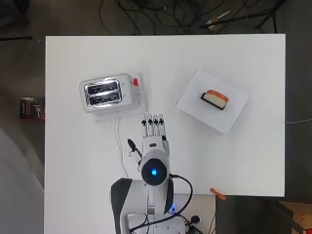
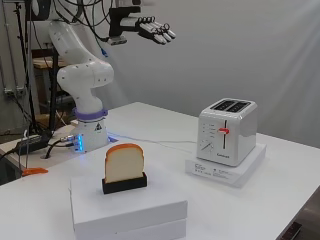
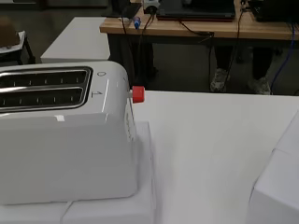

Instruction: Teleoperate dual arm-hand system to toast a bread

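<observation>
On the white table (image 1: 243, 165), I've got the toaster (image 1: 106, 92) at about 10 o'clock in the overhead view, sitting on a flat white base (image 2: 225, 169); both slots look empty, red lever (image 2: 223, 131) up near the top of its track. Power cord (image 1: 118, 146) runs from the toaster back toward the arm's base. At 2 o'clock a white box (image 1: 214, 105) carries a black holder (image 2: 124, 184), and the bread slice (image 2: 124, 162) stands upright in it, orange crust on top. My hand (image 1: 155, 130) hangs high over the table middle, fingers straight and side by side, thumb out to 9 o'clock, holding nothing. From the hand the bread is at roughly 2 o'clock, well apart; the toaster is at roughly 10 o'clock, nearer but also apart, and both sit far below it in the side view. Wrist view shows the toaster's slots and red lever close, with the white box just in at one corner. Bare table lies between toaster and box. The box sits near the 3 o'clock edge, the toaster closer to the 9 o'clock edge.
</observation>
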`<move>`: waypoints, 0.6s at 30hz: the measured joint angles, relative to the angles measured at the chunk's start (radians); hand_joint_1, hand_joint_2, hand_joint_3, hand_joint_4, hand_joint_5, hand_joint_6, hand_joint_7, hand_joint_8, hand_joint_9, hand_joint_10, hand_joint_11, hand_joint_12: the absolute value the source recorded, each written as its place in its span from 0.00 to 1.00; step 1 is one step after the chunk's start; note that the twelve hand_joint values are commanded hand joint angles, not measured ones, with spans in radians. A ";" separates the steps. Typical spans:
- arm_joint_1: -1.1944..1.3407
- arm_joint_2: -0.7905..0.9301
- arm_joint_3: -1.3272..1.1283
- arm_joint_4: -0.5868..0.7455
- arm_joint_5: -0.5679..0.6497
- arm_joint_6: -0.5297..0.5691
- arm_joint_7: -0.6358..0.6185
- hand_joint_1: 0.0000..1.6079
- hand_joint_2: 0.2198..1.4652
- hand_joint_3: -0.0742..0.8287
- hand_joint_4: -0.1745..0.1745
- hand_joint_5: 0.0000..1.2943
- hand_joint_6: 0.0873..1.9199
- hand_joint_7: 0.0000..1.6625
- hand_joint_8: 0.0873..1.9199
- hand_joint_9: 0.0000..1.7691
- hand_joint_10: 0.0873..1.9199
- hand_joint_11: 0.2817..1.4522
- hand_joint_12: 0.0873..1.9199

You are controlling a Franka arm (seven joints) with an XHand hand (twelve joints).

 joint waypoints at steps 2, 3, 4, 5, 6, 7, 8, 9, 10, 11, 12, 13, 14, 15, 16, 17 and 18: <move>0.002 0.010 -0.027 0.034 -0.005 0.005 -0.064 0.14 0.70 0.09 0.21 0.22 0.00 0.25 0.00 0.27 0.00 0.11 0.00; 0.002 0.023 -0.043 0.055 -0.005 0.000 -0.094 0.12 0.71 0.09 0.21 0.22 0.00 0.25 0.00 0.27 0.00 0.11 0.00; 0.003 0.044 -0.057 0.078 -0.004 -0.015 -0.113 0.08 0.73 0.10 0.28 0.23 0.00 0.25 0.00 0.28 0.00 0.11 0.00; 0.002 0.073 -0.065 0.105 -0.007 -0.041 -0.119 0.05 0.74 0.11 0.37 0.24 0.00 0.25 0.00 0.28 0.00 0.12 0.00; 0.002 0.109 -0.071 0.137 -0.010 -0.072 -0.112 0.04 0.75 0.10 0.44 0.24 0.00 0.25 0.00 0.28 0.00 0.12 0.00; 0.000 0.149 -0.079 0.172 -0.012 -0.101 -0.097 0.03 0.77 0.10 0.49 0.25 0.00 0.25 0.00 0.29 0.00 0.13 0.00; -0.002 0.193 -0.091 0.209 -0.018 -0.127 -0.078 0.02 0.77 0.10 0.51 0.25 0.00 0.25 0.00 0.29 0.00 0.13 0.00; -0.004 0.235 -0.105 0.241 -0.028 -0.142 -0.062 0.01 0.78 0.09 0.53 0.26 0.00 0.26 0.00 0.29 0.00 0.14 0.00; -0.008 0.276 -0.119 0.266 -0.040 -0.154 -0.045 0.01 0.78 0.09 0.54 0.26 0.00 0.26 0.00 0.30 0.00 0.15 0.00; -0.011 0.315 -0.134 0.284 -0.052 -0.164 -0.025 0.00 0.78 0.09 0.55 0.26 0.00 0.26 0.00 0.30 0.00 0.15 0.00; -0.015 0.354 -0.155 0.297 -0.061 -0.169 -0.006 0.00 0.78 0.09 0.55 0.27 0.00 0.27 0.00 0.30 0.00 0.16 0.00; -0.020 0.391 -0.181 0.306 -0.068 -0.168 0.009 0.00 0.78 0.09 0.56 0.27 0.00 0.27 0.00 0.31 0.00 0.16 0.00; -0.027 0.438 -0.221 0.320 -0.074 -0.162 0.013 0.00 0.78 0.09 0.56 0.28 0.00 0.27 0.00 0.31 0.00 0.16 0.00; -0.034 0.487 -0.263 0.336 -0.076 -0.156 0.007 0.00 0.78 0.09 0.57 0.29 0.00 0.27 0.00 0.31 0.00 0.16 0.00; -0.039 0.522 -0.290 0.345 -0.077 -0.151 0.003 0.00 0.78 0.09 0.57 0.30 0.00 0.28 0.00 0.31 0.00 0.16 0.00; -0.044 0.556 -0.315 0.352 -0.076 -0.142 -0.003 0.00 0.78 0.09 0.58 0.31 0.00 0.28 0.00 0.31 0.00 0.16 0.00; -0.050 0.592 -0.336 0.357 -0.075 -0.129 -0.009 0.00 0.78 0.09 0.59 0.32 0.00 0.28 0.00 0.31 0.00 0.16 0.00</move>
